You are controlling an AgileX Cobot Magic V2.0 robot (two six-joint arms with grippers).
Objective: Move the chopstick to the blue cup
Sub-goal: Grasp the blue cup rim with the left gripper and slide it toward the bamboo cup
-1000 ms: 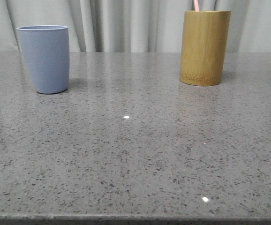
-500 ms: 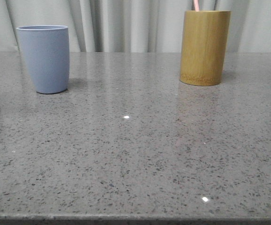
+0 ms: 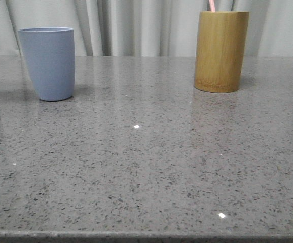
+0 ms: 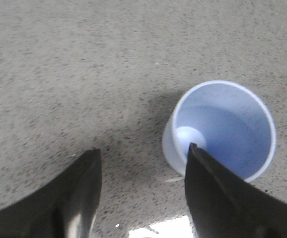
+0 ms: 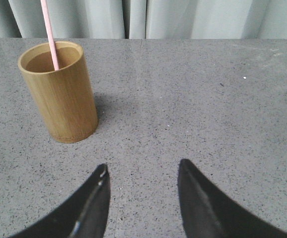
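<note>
Ahead-left of spread, empty right fingers [image 5: 142, 198]: chopstick [image 5: 49, 34] upright in bamboo holder [image 5: 61, 94]. Likely light, stiff, slick; pinch exposed upper end. Just beside parted, empty left fingers [image 4: 142, 188]: blue cup [image 4: 223, 129].

Chopstick [image 5: 49, 34] lower end lay hidden inside bamboo holder [image 5: 60, 91]; its tip was cut off by frame edge.
</note>
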